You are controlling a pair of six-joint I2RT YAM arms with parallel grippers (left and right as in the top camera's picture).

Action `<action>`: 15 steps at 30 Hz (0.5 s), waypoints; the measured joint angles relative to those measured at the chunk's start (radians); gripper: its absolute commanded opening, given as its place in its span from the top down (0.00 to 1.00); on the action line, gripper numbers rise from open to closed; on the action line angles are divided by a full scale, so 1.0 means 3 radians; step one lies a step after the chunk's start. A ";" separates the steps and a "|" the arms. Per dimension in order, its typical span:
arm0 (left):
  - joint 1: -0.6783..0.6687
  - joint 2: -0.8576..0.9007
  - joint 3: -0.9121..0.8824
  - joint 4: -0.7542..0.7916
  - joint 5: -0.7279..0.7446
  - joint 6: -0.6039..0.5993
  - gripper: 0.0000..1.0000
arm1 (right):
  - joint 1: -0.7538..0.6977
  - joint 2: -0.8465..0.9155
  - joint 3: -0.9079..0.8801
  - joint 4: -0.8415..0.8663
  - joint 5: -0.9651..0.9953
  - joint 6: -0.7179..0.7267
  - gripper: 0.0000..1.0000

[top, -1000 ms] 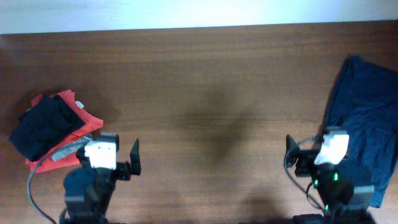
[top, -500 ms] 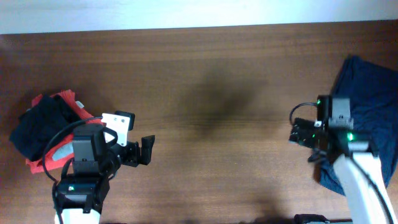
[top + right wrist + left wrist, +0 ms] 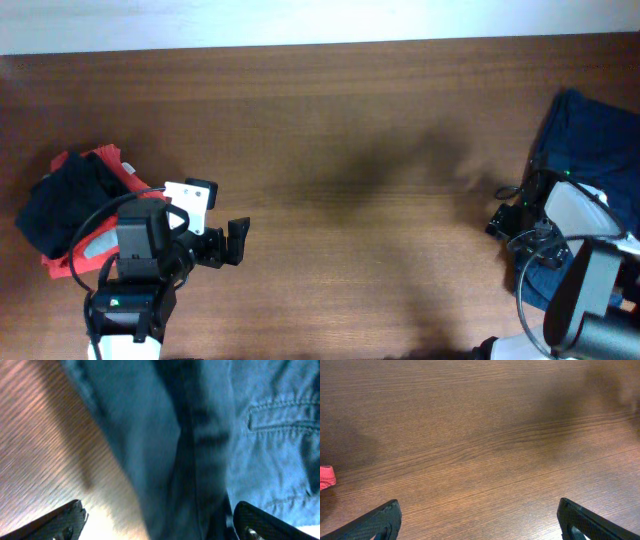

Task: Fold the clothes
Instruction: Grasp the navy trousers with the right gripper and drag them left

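Far left of frame: black garment (image 3: 55,205) lies on a red-orange one (image 3: 145,195), on the bench (image 3: 330,120). Your left tool (image 3: 479,504) sits lower left, jaws wide, nothing in them, bare wood below. Your right tool (image 3: 157,507) is mid right, jaws also wide, over the edge of the clothes (image 3: 590,140), which lie bunched at the right edge. Fabric contact: can't tell.

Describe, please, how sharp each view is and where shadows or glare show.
Overhead: evenly lit and fairly sharp, with a soft dark shadow on the table near its middle. Left wrist: crisp wood grain, dim shadow patches at left and upper right. Right wrist: blurred throughout, the navy garment smeared, a bright glare on the wood at lower left.
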 measured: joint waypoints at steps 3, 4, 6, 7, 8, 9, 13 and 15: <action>0.0000 0.0000 0.0000 0.0000 0.0000 0.0000 0.01 | -0.0067 0.0106 0.0000 0.0015 -0.0003 0.0024 0.56; 0.0000 0.0000 0.0000 0.0000 -0.0001 0.0000 0.01 | -0.0095 0.0137 0.0006 0.0011 -0.0009 0.0008 0.67; 0.0000 0.0000 0.0000 0.0001 -0.0001 0.0000 0.01 | -0.0109 0.0163 0.0011 -0.0001 -0.0039 0.0015 0.67; 0.0000 0.0000 0.0000 0.0005 0.0000 0.0000 0.01 | -0.0114 0.0168 0.0013 -0.0003 -0.0085 0.0001 0.66; 0.0000 0.0000 0.0000 0.0011 -0.0001 0.0000 0.01 | -0.0116 0.0170 0.0013 -0.0005 -0.0128 -0.0022 0.64; 0.0000 0.0000 0.0000 0.0024 -0.0001 0.0000 0.01 | -0.0116 0.0170 0.0014 -0.0003 -0.0217 -0.0089 0.62; 0.0000 0.0000 0.0000 0.0078 -0.0001 0.0000 0.01 | -0.0058 0.0165 0.0032 0.0057 -0.0652 -0.0439 0.55; 0.0000 0.0000 0.0000 0.0100 0.0000 0.0000 0.01 | 0.0067 0.0148 0.0052 0.0140 -0.0980 -0.0603 0.54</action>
